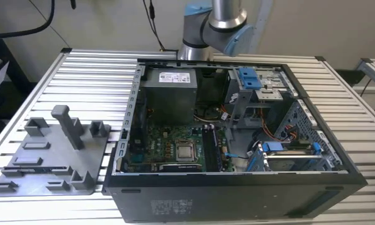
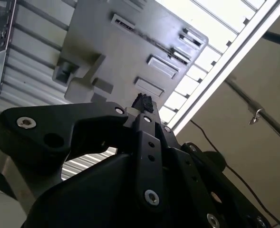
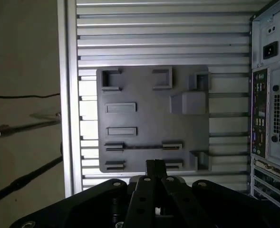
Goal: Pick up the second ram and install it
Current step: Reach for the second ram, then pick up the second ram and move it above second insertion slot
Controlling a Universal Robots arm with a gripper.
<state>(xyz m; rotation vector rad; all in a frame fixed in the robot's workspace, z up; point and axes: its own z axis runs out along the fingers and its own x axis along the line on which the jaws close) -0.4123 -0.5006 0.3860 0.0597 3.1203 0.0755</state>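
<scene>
The fingers (image 3: 151, 167) are seen shut w/ nothing gripped, above grey plate (image 3: 149, 114) on the bench (image 3: 154, 42). 2nd ram (image 3: 143, 147) is stood on edge in plate slots, apart from fingers.

Over the holder plate (image 1: 56, 157) the air is free apart from its own uprights: one tall post (image 1: 67, 124) and lower blocks nr the edges. The end effector (image 3: 156, 162), closed up, hangs above the plate's edge. Bare slatted surface (image 1: 87, 70) lies open beyond the plate, plus a strip betw. plate and PC case (image 1: 237, 192). The case opens from the top only (walls all round). There is room over the motherboard (image 1: 168, 140); PSU (image 1: 168, 96), drive cage (image 1: 257, 86) and cables crowd the rest.
</scene>
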